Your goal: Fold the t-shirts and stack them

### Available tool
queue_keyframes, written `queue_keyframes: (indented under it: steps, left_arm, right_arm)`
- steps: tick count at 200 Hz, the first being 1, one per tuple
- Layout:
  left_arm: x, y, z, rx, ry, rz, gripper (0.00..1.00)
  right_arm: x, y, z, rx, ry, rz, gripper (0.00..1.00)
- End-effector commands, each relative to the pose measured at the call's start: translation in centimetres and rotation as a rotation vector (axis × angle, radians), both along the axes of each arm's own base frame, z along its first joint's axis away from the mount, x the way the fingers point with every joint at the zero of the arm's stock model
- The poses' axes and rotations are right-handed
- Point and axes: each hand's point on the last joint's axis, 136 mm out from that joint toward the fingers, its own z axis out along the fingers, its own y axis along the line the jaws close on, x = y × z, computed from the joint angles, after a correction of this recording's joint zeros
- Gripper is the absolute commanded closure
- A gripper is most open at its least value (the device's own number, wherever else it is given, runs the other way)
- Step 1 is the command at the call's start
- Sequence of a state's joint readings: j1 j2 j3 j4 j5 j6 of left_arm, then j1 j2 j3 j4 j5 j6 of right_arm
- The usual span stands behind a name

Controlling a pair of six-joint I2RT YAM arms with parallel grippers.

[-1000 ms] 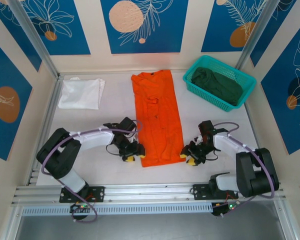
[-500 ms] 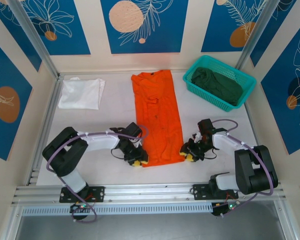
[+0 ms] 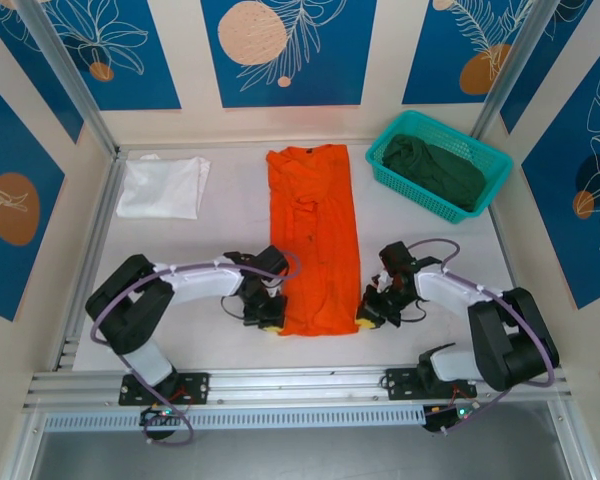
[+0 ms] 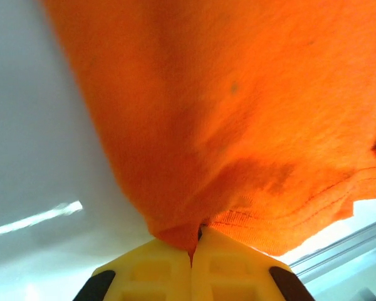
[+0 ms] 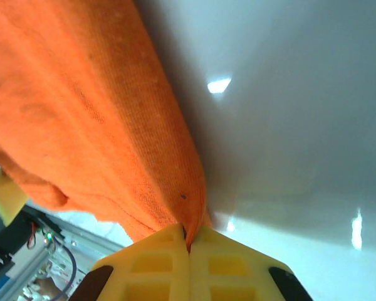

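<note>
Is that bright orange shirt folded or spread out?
Partly folded: the bright orange cloth t-shirt lies as a long narrow strip, sleeves tucked in, not yet folded end to end.

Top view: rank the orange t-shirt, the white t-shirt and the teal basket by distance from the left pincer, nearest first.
1. orange t-shirt: in the middle, its near-left corner pinched in the left pincer.
2. white t-shirt: far left, across bare table.
3. teal basket: far right, holding the dark green t-shirt.
</note>
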State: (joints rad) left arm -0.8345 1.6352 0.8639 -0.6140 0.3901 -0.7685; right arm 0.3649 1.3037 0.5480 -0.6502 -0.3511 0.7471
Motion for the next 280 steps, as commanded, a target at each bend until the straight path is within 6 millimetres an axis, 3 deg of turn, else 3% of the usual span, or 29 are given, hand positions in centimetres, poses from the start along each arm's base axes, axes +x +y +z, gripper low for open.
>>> queue_keyframes:
  steps: [1,40,60,78,122,140,161,191,214,251,280]
  left_arm:
    - [-2.8,4.7,0.1,0.139,0.034,-0.026,1.00]
    - [-4.6,4.8,1.9,0.034,0.048,0.011,1.00]
    - [-4.0,3.5,3.2,-0.039,0.041,0.005,1.00]
    - [-2.6,2.6,4.9,-0.075,0.019,0.013,1.00]
    - [3.9,1.9,9.5,-0.152,0.007,0.155,1.00]
    - [7.6,1.4,11.1,-0.164,-0.031,0.204,1.00]
    - [12.1,0.9,11.9,-0.170,-0.070,0.275,1.00]
    - [18.3,0.8,12.0,-0.156,-0.128,0.338,1.00]
    - [21.8,1.0,10.8,-0.127,-0.113,0.357,1.00]
    - [25.6,1.3,9.4,-0.135,-0.109,0.416,1.00]
    - [27.1,1.0,8.4,-0.134,-0.093,0.415,1.00]
  right_arm:
    - [-3.2,0.6,0.9,0.019,0.099,0.008,1.00]
    - [-4.9,1.3,1.7,0.024,0.144,0.023,1.00]
    - [-4.8,1.6,2.6,0.038,0.151,0.016,1.00]
    - [-3.6,2.0,4.3,0.047,0.118,0.002,1.00]
    - [3.1,2.2,8.9,0.109,0.067,-0.152,1.00]
    - [6.8,2.1,10.5,0.134,0.032,-0.207,1.00]
    - [11.0,1.6,11.0,0.130,0.009,-0.257,1.00]
    - [16.3,1.0,10.2,0.129,0.047,-0.322,1.00]
    - [19.4,0.7,9.0,0.104,0.069,-0.338,1.00]
    - [22.5,-0.2,6.7,0.062,0.111,-0.379,1.00]
    - [23.7,-0.8,5.4,0.039,0.133,-0.407,1.00]
